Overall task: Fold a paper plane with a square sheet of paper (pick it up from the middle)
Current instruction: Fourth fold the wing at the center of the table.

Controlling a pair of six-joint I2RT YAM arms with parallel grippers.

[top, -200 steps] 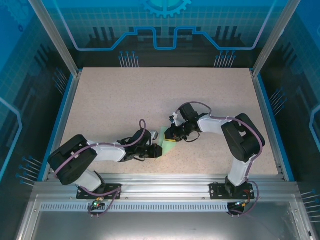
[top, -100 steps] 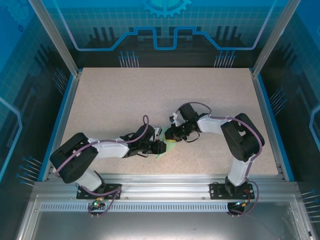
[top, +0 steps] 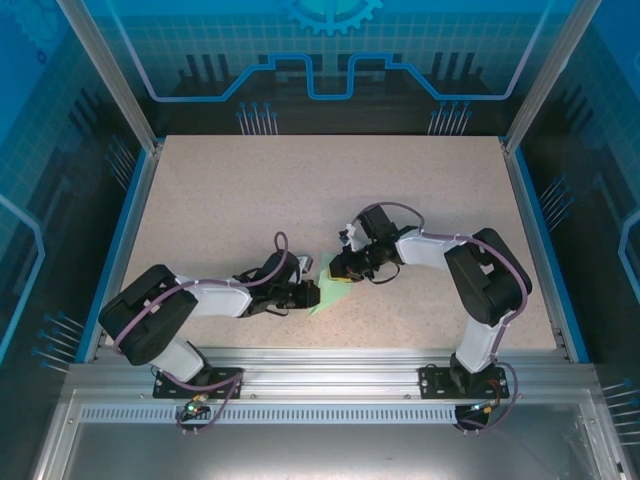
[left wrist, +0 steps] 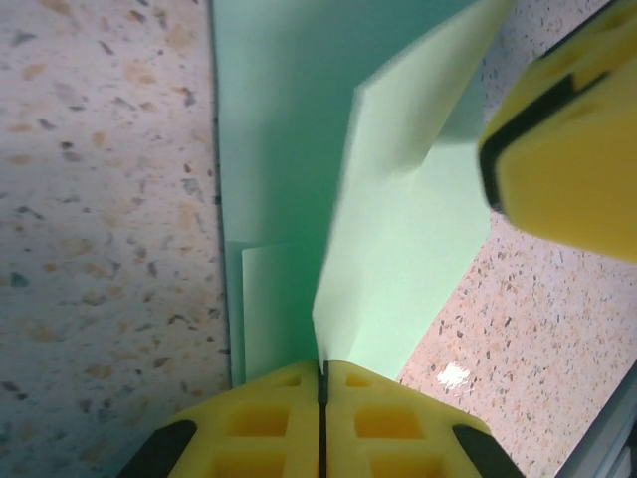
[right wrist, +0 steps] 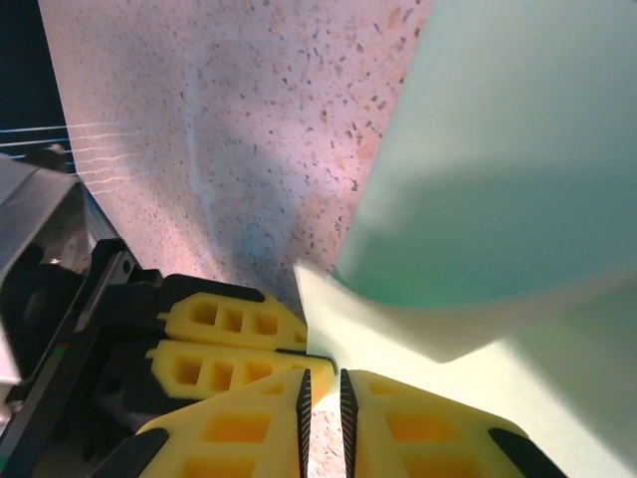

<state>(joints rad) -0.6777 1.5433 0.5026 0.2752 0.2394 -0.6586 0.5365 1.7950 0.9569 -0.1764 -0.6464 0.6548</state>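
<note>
The square sheet of paper (top: pixel 327 294), pale mint-green and partly folded, lies between the two grippers on the table's near middle. My left gripper (top: pixel 313 294) is shut on it. In the left wrist view the yellow jaws (left wrist: pixel 321 366) meet with a raised flap of the paper (left wrist: pixel 398 219) pinched in the seam. My right gripper (top: pixel 339 268) holds the far side. Its jaws (right wrist: pixel 323 383) stand a thin slit apart, and the paper (right wrist: pixel 518 149) runs in at their tips and curls up over the right finger. The left gripper's fingers (right wrist: pixel 229 334) sit close beside them.
The speckled tabletop (top: pixel 300 190) stretches wide behind the arms. Blue rails (top: pixel 128 240) and transparent walls bound it on the sides. An aluminium bar (top: pixel 330 358) with both arm bases runs along the near edge.
The left gripper has closed onto the paper's near edge. More of the paper now shows between the two grippers. The right gripper has stayed in place.
</note>
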